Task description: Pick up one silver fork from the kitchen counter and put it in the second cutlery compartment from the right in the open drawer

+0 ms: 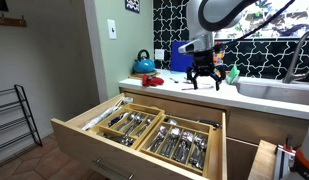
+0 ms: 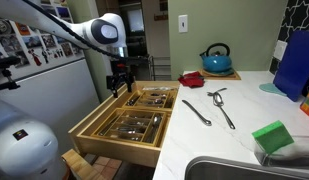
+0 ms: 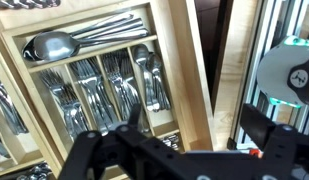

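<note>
The wide wooden drawer (image 1: 69,130) stands open below the pale counter (image 1: 184,92), and it shows in both exterior views (image 2: 112,142). It holds two wooden trays of silver cutlery (image 1: 179,142). Three silver utensils (image 2: 197,111) (image 2: 223,108) lie on the counter (image 2: 194,135). My gripper (image 2: 119,84) hangs above the drawer, away from the counter edge (image 1: 204,76). In the wrist view my gripper (image 3: 194,135) is open and empty, above the tray's narrow slots of forks (image 3: 114,85) and the drawer's side wall (image 3: 189,90).
A blue kettle (image 2: 216,58), a red item (image 2: 191,78) and a blue board (image 2: 294,65) stand at the back of the counter. A green sponge (image 2: 272,136) lies beside the sink (image 2: 244,170). The wooden top of my stand is next to the drawer.
</note>
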{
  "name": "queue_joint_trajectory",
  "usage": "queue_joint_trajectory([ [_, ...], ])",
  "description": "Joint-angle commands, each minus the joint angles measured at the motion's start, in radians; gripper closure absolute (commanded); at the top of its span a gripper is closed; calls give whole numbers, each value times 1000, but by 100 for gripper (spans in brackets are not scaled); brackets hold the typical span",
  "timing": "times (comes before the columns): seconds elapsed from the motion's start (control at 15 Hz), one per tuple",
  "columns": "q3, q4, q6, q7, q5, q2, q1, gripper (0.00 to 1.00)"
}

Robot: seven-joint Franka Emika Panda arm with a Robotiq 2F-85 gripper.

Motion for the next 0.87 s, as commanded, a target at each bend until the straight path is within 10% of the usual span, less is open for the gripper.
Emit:
queue_joint_trajectory([
  [0.0, -43, -64, -103, 140, 58, -172, 14, 0],
  [0.53, -28, -94, -262, 580, 125, -407, 17, 0],
  [0.8, -79, -53, -257, 510, 85, -351, 65, 0],
])
